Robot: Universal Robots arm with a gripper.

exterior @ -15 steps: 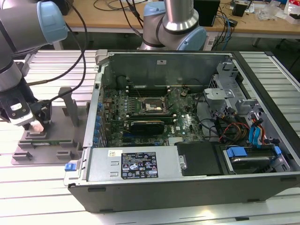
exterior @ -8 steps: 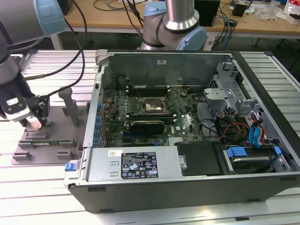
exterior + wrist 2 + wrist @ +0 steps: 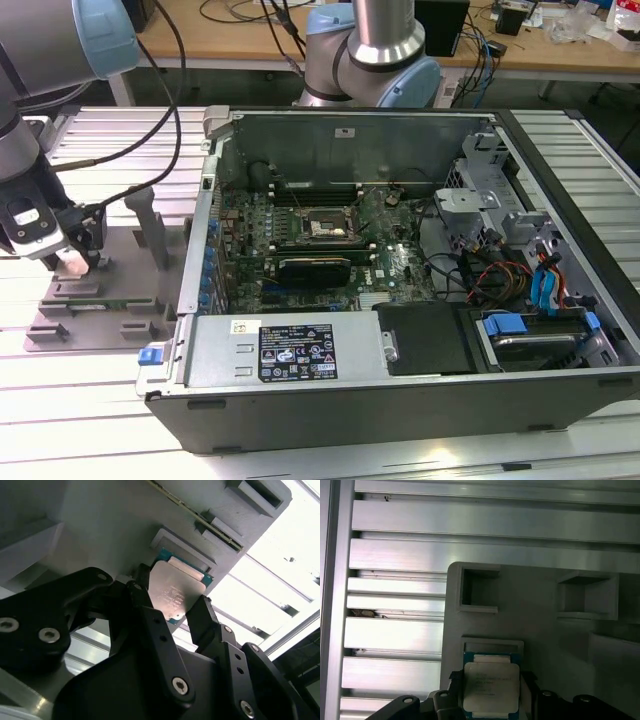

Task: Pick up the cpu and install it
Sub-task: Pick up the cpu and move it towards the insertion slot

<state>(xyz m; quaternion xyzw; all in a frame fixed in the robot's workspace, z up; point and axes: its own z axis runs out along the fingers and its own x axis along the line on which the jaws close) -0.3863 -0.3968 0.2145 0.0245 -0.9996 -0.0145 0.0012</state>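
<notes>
**CPU clamped at the fixture plate, socket well apart**

In both wrist views the gripper [image 3: 172, 599] has its two black fingers [image 3: 145, 602] against opposite edges of the cpu [image 3: 176, 586], i.e. jaws closed on the chip, silver top facing the cams. The cpu sits at a shallow pocket [image 3: 492, 646] of the grey fixture plate [image 3: 545, 610]. Can't tell if it rests in the pocket or hangs just clear of it. Beyond it on the plate are two square recesses [image 3: 480, 587], w/ the slatted aluminium table [image 3: 395, 635] underneath.

In the exterior view the gripper [image 3: 72, 262] is low over the grey fixture plate [image 3: 60, 332], at the exterior view's left, w/ the arm coming in from that edge. Just beside the plate, toward the exterior view's right, an open PC case [image 3: 400, 415] lies on the table, motherboard [image 3: 392, 272] exposed. A dark square socket [image 3: 325, 228] w/ metal frame sits near the board's middle, well apart from the cpu. A grey power supply [image 3: 290, 350] runs along the case's near wall. Farther back are a second arm's base [image 3: 370, 50] & a wooden desk [image 3: 250, 35] w/ cables.
</notes>
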